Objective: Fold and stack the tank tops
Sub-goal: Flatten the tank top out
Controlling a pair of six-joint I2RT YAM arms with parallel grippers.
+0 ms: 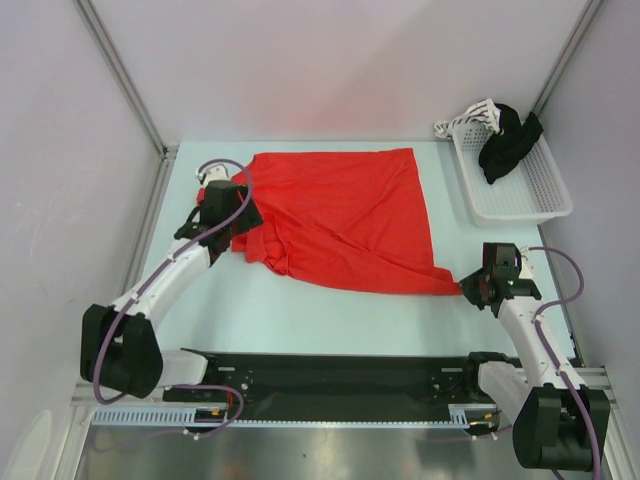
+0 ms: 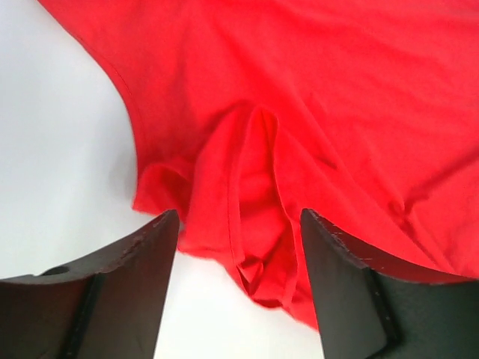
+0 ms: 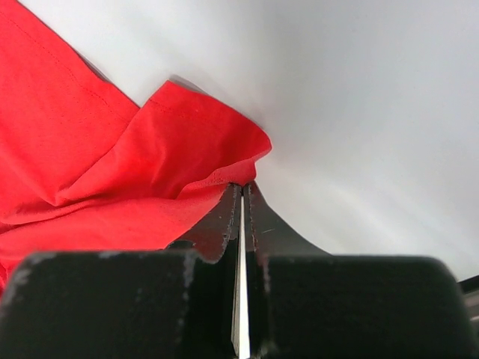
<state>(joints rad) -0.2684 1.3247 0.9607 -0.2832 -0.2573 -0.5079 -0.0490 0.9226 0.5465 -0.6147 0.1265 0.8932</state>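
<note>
From above I see the red top (image 1: pixel 340 215) spread on the table (image 1: pixel 300 315), its near edge rumpled. The left wrist view alone shows the left pincer (image 2: pixel 239 221) spread astride a bunched fold. The right wrist view shows the right pincer (image 3: pixel 241 187) pressed together, pinching the red top's corner. Far right, a basket (image 1: pixel 545 200) holds black cloth (image 1: pixel 508 145).

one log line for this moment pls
left gripper open over red tank top bunched edge | right gripper shut on its corner | black garment in basket
</note>
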